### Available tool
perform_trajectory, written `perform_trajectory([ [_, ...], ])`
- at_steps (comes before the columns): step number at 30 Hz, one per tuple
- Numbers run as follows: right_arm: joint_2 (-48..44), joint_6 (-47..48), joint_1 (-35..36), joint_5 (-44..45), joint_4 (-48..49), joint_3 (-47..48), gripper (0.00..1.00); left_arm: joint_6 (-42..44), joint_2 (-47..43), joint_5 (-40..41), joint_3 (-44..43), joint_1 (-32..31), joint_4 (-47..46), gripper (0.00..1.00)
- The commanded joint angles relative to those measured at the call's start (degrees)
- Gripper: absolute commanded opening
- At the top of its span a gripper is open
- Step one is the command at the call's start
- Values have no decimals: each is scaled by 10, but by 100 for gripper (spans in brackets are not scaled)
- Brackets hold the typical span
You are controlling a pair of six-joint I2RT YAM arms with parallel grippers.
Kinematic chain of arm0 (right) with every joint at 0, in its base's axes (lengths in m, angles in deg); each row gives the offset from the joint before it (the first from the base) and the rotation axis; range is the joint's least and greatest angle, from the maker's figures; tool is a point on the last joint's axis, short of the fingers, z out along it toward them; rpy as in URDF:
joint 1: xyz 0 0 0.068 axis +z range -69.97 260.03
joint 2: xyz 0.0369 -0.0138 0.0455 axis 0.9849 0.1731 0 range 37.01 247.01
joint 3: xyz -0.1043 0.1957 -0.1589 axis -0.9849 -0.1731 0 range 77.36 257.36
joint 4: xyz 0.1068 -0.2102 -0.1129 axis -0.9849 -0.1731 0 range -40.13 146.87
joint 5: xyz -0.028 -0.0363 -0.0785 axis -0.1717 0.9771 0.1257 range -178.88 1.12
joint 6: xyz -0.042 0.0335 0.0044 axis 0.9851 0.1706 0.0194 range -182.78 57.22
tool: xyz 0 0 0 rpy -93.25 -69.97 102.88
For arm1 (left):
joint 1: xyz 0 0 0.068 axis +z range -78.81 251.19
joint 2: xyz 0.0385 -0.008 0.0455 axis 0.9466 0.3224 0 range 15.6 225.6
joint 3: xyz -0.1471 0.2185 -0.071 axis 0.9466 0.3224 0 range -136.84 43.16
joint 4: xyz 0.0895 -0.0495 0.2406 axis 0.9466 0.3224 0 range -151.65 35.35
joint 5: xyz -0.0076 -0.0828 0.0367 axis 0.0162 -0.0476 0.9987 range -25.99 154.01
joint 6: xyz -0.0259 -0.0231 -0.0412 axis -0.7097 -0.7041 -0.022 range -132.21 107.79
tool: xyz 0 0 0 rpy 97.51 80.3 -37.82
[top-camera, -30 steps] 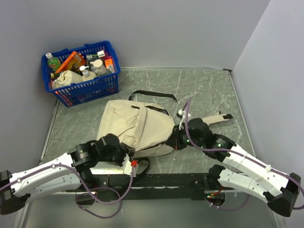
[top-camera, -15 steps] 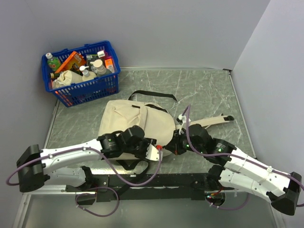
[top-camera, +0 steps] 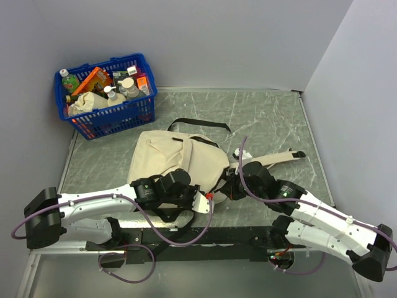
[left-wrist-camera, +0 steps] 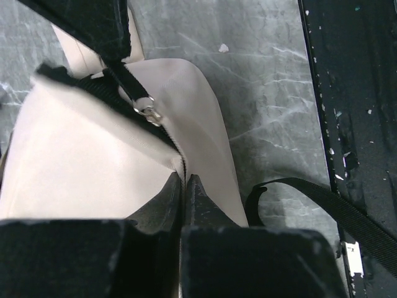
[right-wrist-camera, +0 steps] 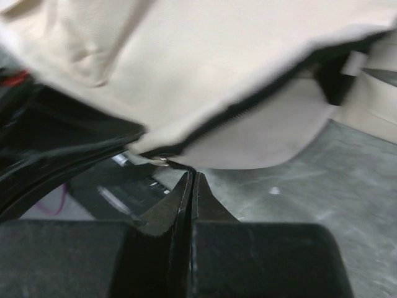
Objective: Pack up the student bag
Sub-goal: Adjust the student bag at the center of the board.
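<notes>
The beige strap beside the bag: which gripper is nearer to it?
Right. The right gripper is at the student bag's edge near the strap; the left gripper lies farther left.

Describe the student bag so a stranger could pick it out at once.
On the grey marbled table, look right of the blue plastic basket in the far left corner. The student bag lies mid-table. It alone is soft cream fabric with black straps, far bigger than anything in the basket.
</notes>
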Motion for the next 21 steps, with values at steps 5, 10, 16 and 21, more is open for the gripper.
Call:
perform_trajectory([
  [5, 7, 25, -108, 61, -31, 16, 0, 20, -45, -23, -5, -11, 36, 1],
  [10, 33, 37, -136, 60, -10, 30, 0, 54, -72, -71, -5, -13, 98, 1],
  [16, 30, 53, -136, -65, 124, -4, 44, 86, -104, -103, -4, -12, 168, 1],
  [21, -1, 67, -136, -70, 113, -26, 89, 159, -173, -72, 3, -12, 282, 1],
])
